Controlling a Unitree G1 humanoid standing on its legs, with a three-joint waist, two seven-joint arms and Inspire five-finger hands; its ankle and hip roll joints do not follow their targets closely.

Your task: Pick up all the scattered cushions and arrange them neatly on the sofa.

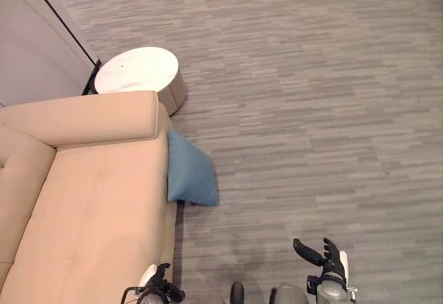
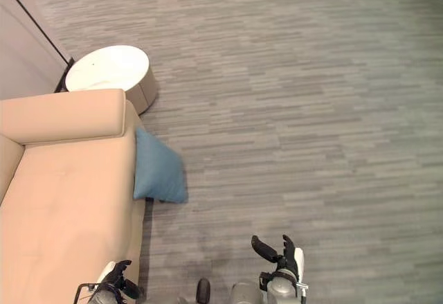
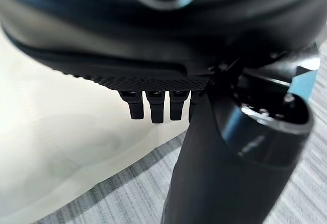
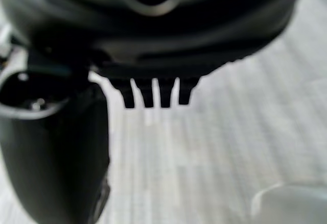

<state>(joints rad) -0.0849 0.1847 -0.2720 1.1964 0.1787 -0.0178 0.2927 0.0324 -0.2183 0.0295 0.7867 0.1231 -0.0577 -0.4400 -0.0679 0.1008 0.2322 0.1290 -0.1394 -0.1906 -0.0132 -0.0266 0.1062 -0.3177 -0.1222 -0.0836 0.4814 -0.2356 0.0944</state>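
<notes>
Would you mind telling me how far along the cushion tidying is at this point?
Nothing looks done yet: the sofa seat holds no cushion. The blue cushion sits on the floor, leaning against the sofa's side. Neither the left hand nor the right hand holds anything; both are open. Picking it up and placing it remain.

Blue cushion (image 1: 189,172) on carpet, leaning against beige sofa (image 1: 90,200) side.

Setting: probably a lounge or living area | beige sofa (image 1: 83,200) | round white side table (image 1: 138,72) | grey striped carpet (image 1: 311,110)
</notes>
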